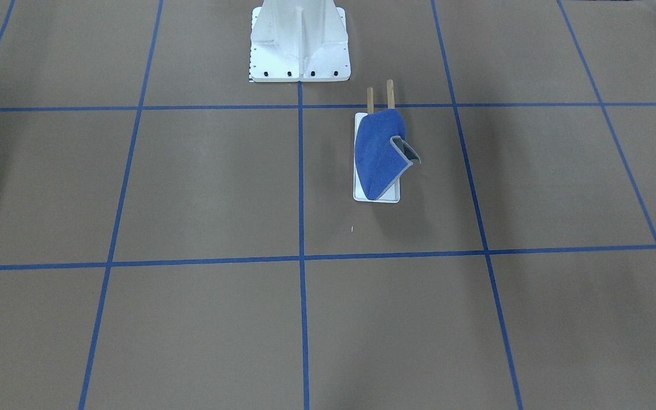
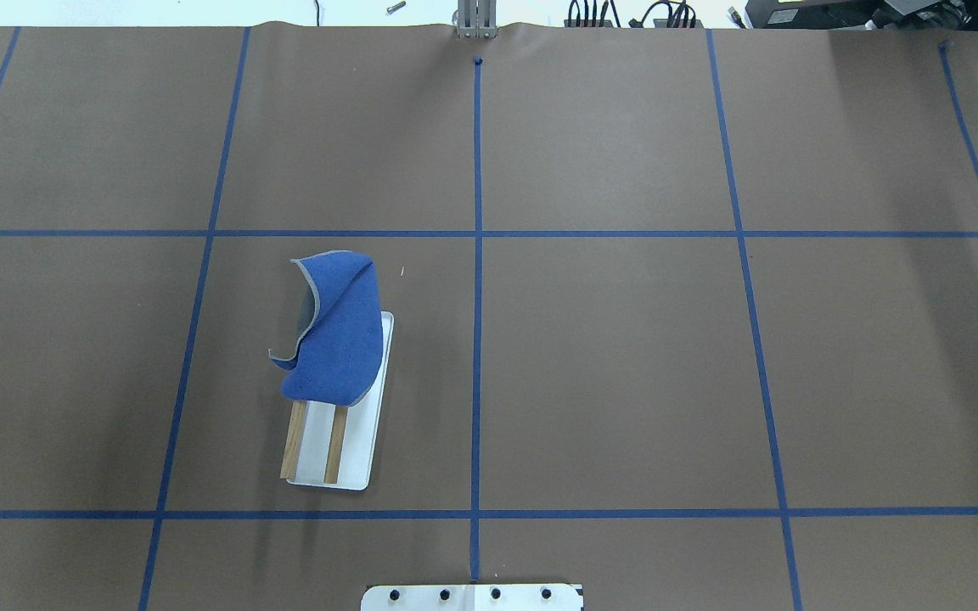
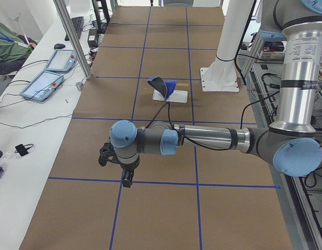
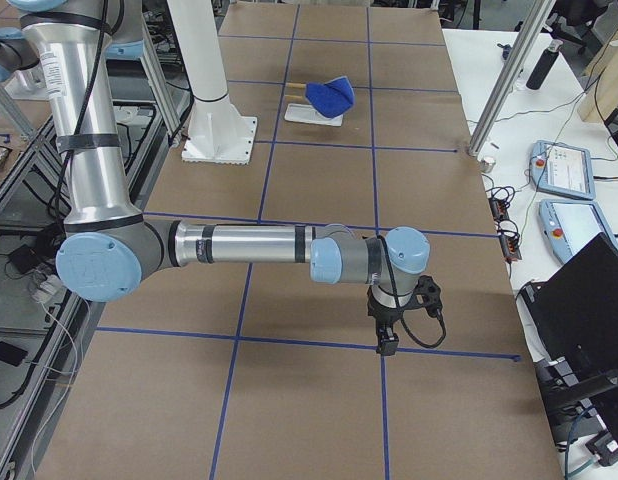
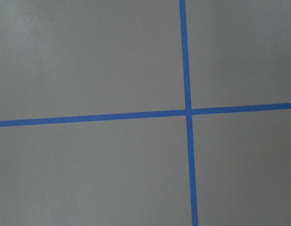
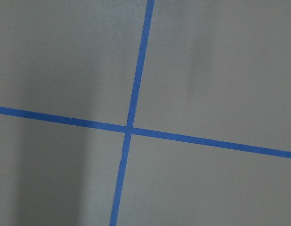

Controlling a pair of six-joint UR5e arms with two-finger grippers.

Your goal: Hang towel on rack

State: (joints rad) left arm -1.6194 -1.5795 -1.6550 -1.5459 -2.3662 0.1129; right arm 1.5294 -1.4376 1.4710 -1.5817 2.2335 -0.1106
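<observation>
The blue towel (image 1: pixel 378 156) lies draped over the rack (image 1: pixel 390 94), a white base plate with two wooden posts, and one corner is folded back to show its grey side. In the overhead view the towel (image 2: pixel 338 339) covers the far half of the rack (image 2: pixel 360 462). It also shows far off in the left side view (image 3: pixel 163 85) and the right side view (image 4: pixel 331 95). My left gripper (image 3: pixel 127 179) hangs over bare table well away from the towel. My right gripper (image 4: pixel 387 345) does the same at the other end. I cannot tell whether either is open or shut.
The brown table is marked with a grid of blue tape lines (image 2: pixel 477 255). The robot's white base (image 1: pixel 299 42) stands at the table's edge. Both wrist views show only a tape crossing. Operator desks with tablets (image 3: pixel 44 83) line the far side.
</observation>
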